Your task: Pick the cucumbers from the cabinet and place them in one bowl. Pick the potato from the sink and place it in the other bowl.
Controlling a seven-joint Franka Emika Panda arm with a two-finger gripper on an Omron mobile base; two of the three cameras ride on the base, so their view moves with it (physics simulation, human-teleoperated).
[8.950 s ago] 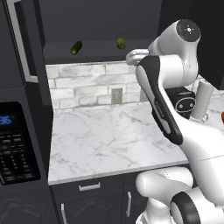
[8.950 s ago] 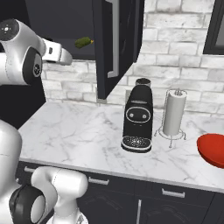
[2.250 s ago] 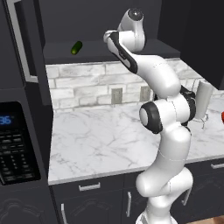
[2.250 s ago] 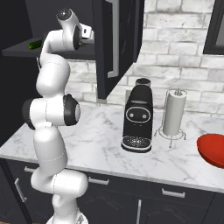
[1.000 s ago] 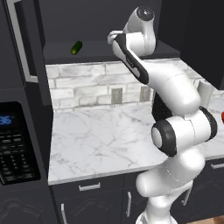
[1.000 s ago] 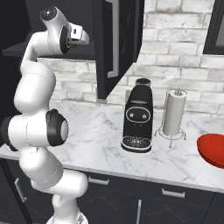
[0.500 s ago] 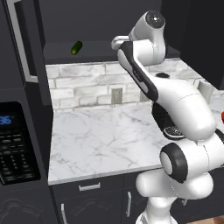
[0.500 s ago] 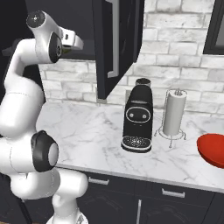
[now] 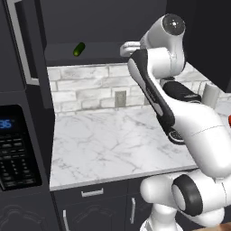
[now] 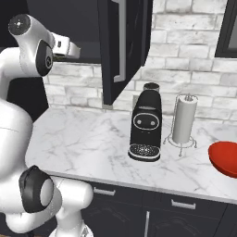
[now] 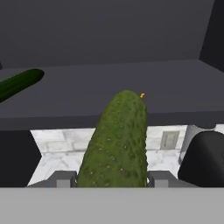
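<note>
Cabinet [image 9: 103,27] is open, door swung out over the surface [image 10: 88,139]; it's the landmark here. Arm has swung back from the shelf vs. a couple of secs ago, elbow folding down toward the base, while the hand sits just outside the cabinet's front edge.

Red bowl [image 10: 224,158] sits on the surface well right of the cabinet, past the coffee machine [image 10: 146,125] and paper-towel stand [image 10: 183,121]. Nothing seen in it yet.

Gripper [image 11: 112,179]: jaws clamped on one cucumber [image 11: 114,142], which sticks out ahead of the fingers, lifted off the shelf and just in front of its lip. Shelf spot where it lay is now bare.

2nd cucumber [image 9: 79,49] is still on the cabinet shelf, left part, untouched.

Meaning: 1st pick looks done, carry to the red bowl is prob. next; that's a long sweep right, w/ the door and coffee machine in the way. Then back for the 2nd cucumber.
</note>
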